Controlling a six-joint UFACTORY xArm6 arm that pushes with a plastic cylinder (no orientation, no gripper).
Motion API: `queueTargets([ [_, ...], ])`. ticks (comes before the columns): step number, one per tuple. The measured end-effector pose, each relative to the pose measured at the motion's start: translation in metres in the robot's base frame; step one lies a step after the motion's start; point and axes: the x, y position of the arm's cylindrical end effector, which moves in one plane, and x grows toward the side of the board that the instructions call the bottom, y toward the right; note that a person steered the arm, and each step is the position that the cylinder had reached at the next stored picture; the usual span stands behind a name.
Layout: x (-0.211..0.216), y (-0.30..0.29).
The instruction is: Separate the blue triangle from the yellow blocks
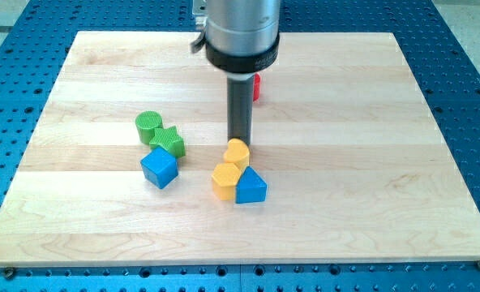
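Observation:
The blue triangle (pixel 251 186) lies just below the board's middle. It touches a yellow block (pixel 225 180) on its left and a second yellow block (pixel 237 152) at its upper left. The two yellow blocks touch each other. My tip (pixel 239 140) is at the lower end of the dark rod, right at the top edge of the upper yellow block, touching it or nearly so. The tip is above the blue triangle in the view, a short way off.
A green round block (pixel 147 126) and a green star-like block (pixel 169 141) sit left of centre, with a blue cube (pixel 159 168) just below them. A red block (pixel 256 87) is partly hidden behind the rod. The wooden board (pixel 386 162) lies on a blue perforated table.

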Motion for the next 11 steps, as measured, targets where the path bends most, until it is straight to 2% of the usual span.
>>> queueTargets([
  [1,0.032,0.013],
  [2,0.028,0.028],
  [3,0.058,0.063],
  [4,0.115,0.087],
  [5,0.117,0.034],
  [7,0.066,-0.020],
  [8,0.037,0.018],
  [9,0.040,0.092],
  [10,0.045,0.105],
  [11,0.024,0.064],
])
